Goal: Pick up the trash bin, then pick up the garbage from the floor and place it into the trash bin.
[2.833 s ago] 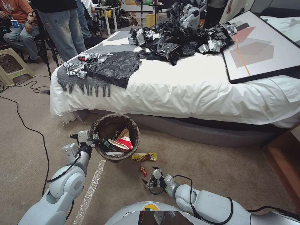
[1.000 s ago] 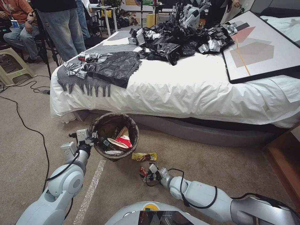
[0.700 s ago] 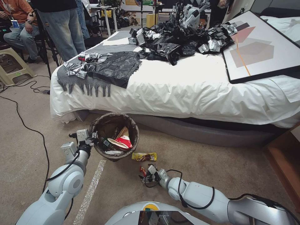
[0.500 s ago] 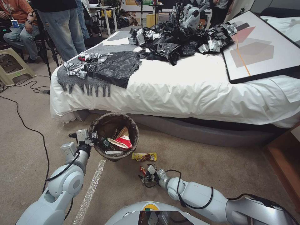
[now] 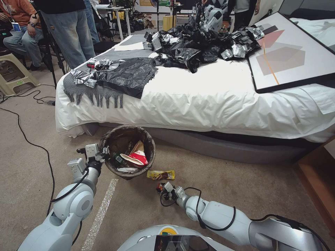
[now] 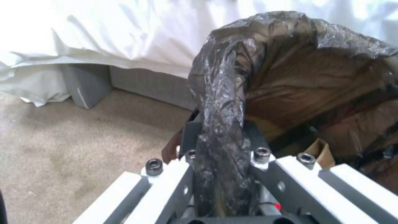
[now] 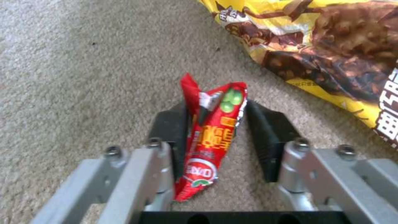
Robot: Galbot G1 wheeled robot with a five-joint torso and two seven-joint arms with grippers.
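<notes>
The trash bin (image 5: 150,148), lined with a dark bag, hangs above the carpet by the bed. My left gripper (image 5: 103,156) is shut on its bag-covered rim (image 6: 222,133); the liner (image 6: 298,77) bulges beyond the fingers. Inside the bin lie a red-and-white cup (image 5: 136,158) and other garbage. My right gripper (image 5: 161,190) is low on the carpet, closing, with a small red snack packet (image 7: 207,133) standing between its pads (image 7: 261,130). A yellow wrapper (image 5: 161,174) lies just beyond it, between gripper and bin, and also shows close up (image 7: 331,46).
A white-sheeted bed (image 5: 209,101) runs across behind the bin, carrying black bags (image 5: 195,45) and a framed picture (image 5: 289,52). Cables (image 5: 31,139) trail over the carpet on the left. Wooden furniture (image 5: 317,174) stands at the right. People are at the back left.
My right arm has reached forward and left along the carpet until its fingers stand on either side of the red packet. The left gripper and the bin have stayed put.
</notes>
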